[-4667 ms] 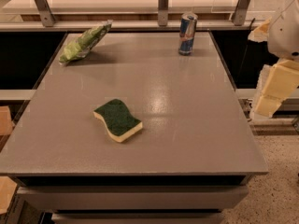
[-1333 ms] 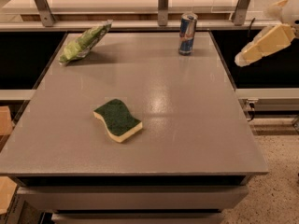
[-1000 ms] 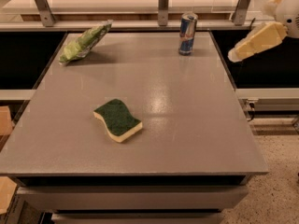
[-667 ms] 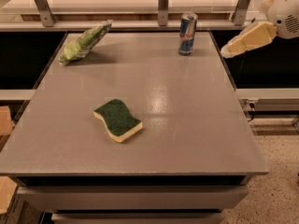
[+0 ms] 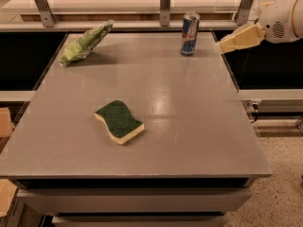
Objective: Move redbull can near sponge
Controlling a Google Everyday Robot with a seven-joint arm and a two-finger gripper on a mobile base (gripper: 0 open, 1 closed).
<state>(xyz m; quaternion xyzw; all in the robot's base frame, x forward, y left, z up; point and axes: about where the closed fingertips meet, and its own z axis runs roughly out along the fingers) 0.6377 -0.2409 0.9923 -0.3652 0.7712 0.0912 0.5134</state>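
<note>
The redbull can (image 5: 190, 34), blue and silver, stands upright near the far right corner of the grey table (image 5: 189, 126). The sponge (image 5: 119, 121), dark green on top with pale yellow foam below, lies left of the table's middle. My gripper (image 5: 222, 45) reaches in from the right edge, level with the can and a short way to its right, not touching it. Nothing is held in it.
A light green snack bag (image 5: 85, 42) lies at the far left corner. Metal frame posts (image 5: 164, 4) and a rail run along the back edge. The floor drops off right of the table.
My gripper has swung leftward from the right side, staying at about the same height and closing in on the can. The can, sponge and bag have not moved.
</note>
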